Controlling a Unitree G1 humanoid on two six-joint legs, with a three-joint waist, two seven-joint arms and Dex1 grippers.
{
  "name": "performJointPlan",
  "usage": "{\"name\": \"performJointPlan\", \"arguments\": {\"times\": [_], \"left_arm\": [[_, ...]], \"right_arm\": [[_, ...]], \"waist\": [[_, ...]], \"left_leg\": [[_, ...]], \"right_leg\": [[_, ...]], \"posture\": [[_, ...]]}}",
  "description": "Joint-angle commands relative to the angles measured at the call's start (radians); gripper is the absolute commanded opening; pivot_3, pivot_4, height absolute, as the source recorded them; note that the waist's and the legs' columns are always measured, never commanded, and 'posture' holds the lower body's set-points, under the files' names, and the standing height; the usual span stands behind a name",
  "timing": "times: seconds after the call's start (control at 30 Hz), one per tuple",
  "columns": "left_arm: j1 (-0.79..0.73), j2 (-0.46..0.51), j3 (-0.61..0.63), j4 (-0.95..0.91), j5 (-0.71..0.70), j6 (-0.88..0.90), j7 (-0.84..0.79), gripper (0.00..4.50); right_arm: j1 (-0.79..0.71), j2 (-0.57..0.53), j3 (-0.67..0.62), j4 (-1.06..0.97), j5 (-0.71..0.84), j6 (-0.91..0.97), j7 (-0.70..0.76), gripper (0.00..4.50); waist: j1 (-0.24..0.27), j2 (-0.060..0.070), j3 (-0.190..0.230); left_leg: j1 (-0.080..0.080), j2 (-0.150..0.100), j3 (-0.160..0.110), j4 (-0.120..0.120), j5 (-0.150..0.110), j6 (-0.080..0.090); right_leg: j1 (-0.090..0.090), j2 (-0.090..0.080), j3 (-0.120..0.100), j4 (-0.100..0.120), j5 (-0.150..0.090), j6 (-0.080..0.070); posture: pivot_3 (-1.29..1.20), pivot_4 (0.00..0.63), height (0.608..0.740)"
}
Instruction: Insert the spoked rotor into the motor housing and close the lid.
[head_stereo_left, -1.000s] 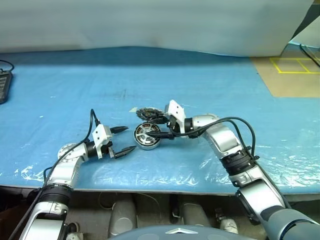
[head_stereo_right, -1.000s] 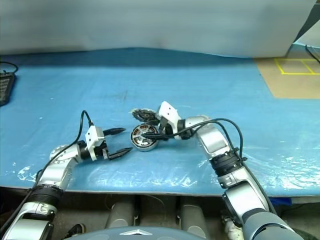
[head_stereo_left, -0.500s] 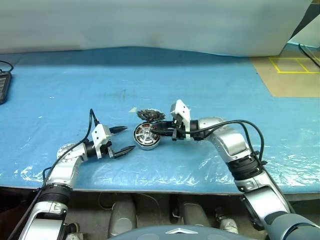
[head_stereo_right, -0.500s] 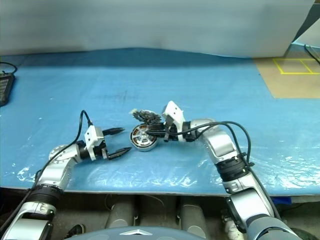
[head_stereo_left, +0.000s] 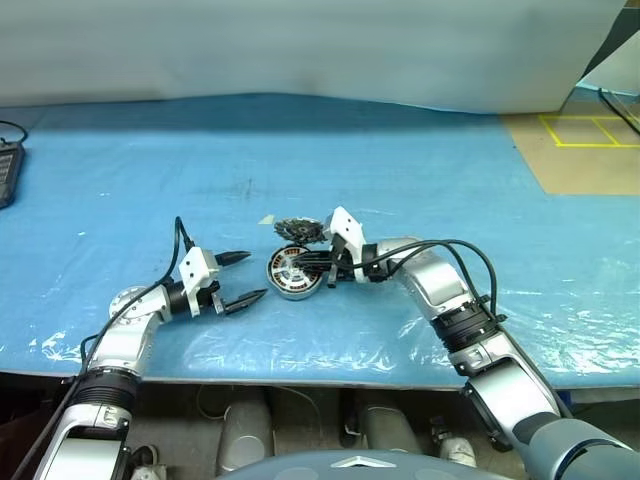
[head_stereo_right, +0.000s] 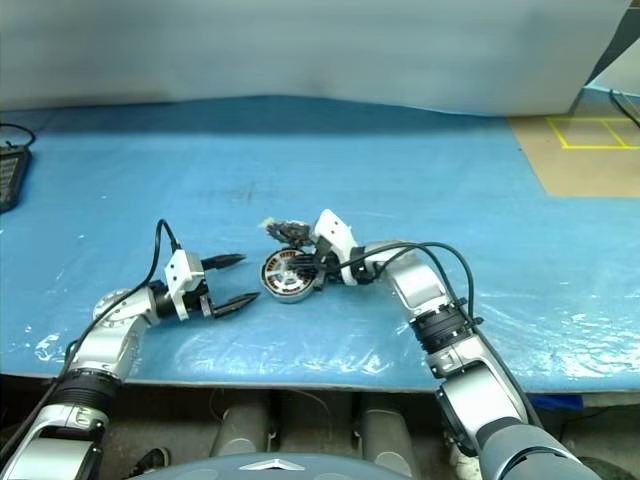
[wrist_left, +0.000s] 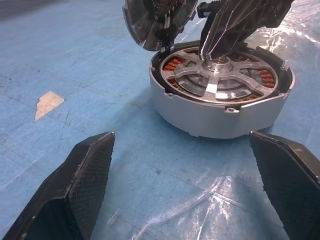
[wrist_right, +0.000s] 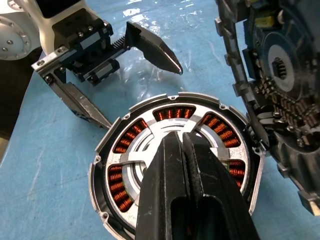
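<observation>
Leaning on the motor housing (head_stereo_left: 293, 274) rim, the lid (head_stereo_left: 299, 230) crowds closed right jaws; left jaws gape.

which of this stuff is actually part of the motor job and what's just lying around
Part of the job:
motor housing
spoked rotor, sitting in the housing
lid, tilted, leaning at the housing's rim

Just lying about:
small tan scrap
black device at the far left edge
yellow tape marks at far right
</observation>
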Motion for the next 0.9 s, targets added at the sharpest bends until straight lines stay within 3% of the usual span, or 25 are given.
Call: {"name": "performJointPlan", "arguments": {"times": [0.03, 0.33, 0.6, 0.7, 0.8, 0.9], "left_arm": [[0.004, 0.010, 0.018, -0.036, -0.013, 0.000, 0.004, 4.50], [-0.003, 0.014, 0.022, -0.028, -0.015, 0.000, 0.000, 4.50], [-0.030, 0.013, 0.028, 0.006, -0.015, -0.006, -0.002, 4.50], [-0.041, 0.022, 0.035, 0.026, -0.013, -0.009, -0.007, 4.50], [-0.050, 0.033, 0.045, 0.045, -0.012, -0.012, -0.005, 4.50], [-0.051, 0.040, 0.054, 0.056, -0.013, -0.016, -0.002, 4.50]], "right_arm": [[0.031, -0.023, 0.042, 0.004, -0.048, 0.024, -0.008, 0.04], [0.051, -0.032, -0.132, -0.265, 0.147, 0.161, -0.018, 0.04], [0.172, -0.204, -0.212, -0.449, 0.225, 0.294, -0.013, 0.04], [0.199, -0.282, -0.177, -0.312, 0.101, 0.191, -0.049, 0.04], [0.079, -0.217, -0.208, -0.074, 0.049, 0.053, -0.144, 0.04], [-0.023, -0.170, -0.213, 0.058, 0.040, -0.025, -0.126, 0.04]], "waist": [[0.000, 0.000, 0.000], [0.003, 0.000, 0.000], [0.009, 0.000, 0.000], [0.008, 0.000, 0.000], [-0.005, 0.000, 0.000], [-0.021, 0.000, 0.000]], "left_leg": [[0.001, 0.000, 0.000, 0.000, 0.000, 0.000], [0.002, 0.000, 0.000, 0.000, -0.002, 0.003], [0.001, 0.000, 0.000, 0.000, -0.001, 0.002], [0.000, -0.001, 0.000, 0.000, -0.001, 0.002], [0.001, -0.001, 0.000, 0.001, -0.001, 0.001], [0.000, -0.001, 0.000, 0.000, 0.000, -0.001]], "right_leg": [[0.001, 0.000, 0.000, 0.000, 0.000, 0.000], [0.002, 0.000, 0.000, -0.001, 0.000, 0.000], [0.001, 0.000, 0.000, -0.001, 0.000, 0.001], [0.001, 0.000, 0.000, -0.001, -0.003, 0.005], [0.001, 0.000, 0.000, -0.001, -0.004, 0.007], [-0.001, 0.000, 0.000, 0.001, -0.004, 0.007]], "posture": [[0.00, 0.150, 0.740], [0.00, 0.150, 0.740], [0.00, 0.150, 0.740], [0.00, 0.150, 0.740], [0.00, 0.150, 0.740], [0.00, 0.150, 0.740]]}}
